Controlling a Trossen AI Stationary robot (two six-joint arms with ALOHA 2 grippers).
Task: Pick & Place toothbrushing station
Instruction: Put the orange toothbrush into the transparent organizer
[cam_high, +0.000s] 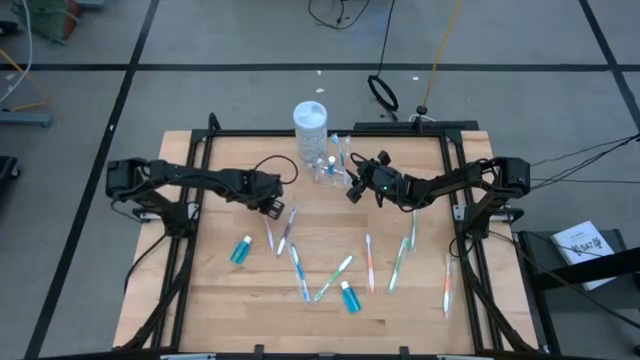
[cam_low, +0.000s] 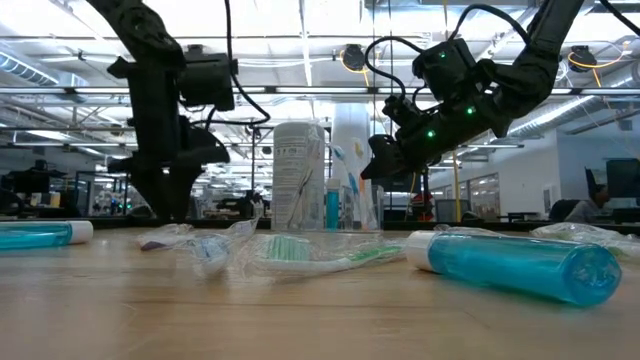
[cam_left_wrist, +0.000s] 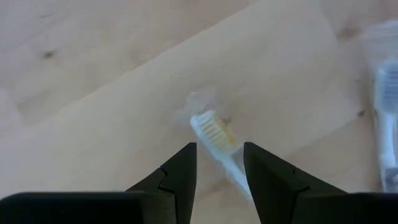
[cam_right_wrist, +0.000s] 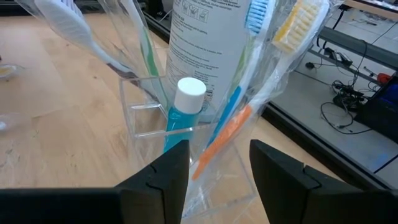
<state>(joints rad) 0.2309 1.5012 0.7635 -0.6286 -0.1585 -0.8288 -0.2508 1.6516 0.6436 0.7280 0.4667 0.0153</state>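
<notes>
L gripper (cam_left_wrist: 219, 168), jaws open, hung over a wrapped toothbrush (cam_left_wrist: 217, 138) at approx 9 o'clock on the table (cam_high: 400, 300), so pick step looked underway; R gripper (cam_right_wrist: 219, 165), open w/ a brush between its fingers, hovered by the cup (cam_right_wrist: 155, 109) at 12 — holding still.

**Obscured and cut-off items**

Toothbrush (cam_left_wrist: 217, 143): handle hidden between left gripper's fingers (cam_left_wrist: 180, 180). Wrapped toothbrush (cam_left_wrist: 388, 124): cut by frame edge, blurred. Jar (cam_right_wrist: 211, 43): top cropped. Orange-handled toothbrush (cam_right_wrist: 227, 134): lower end behind right gripper's fingers (cam_right_wrist: 168, 180).
</notes>
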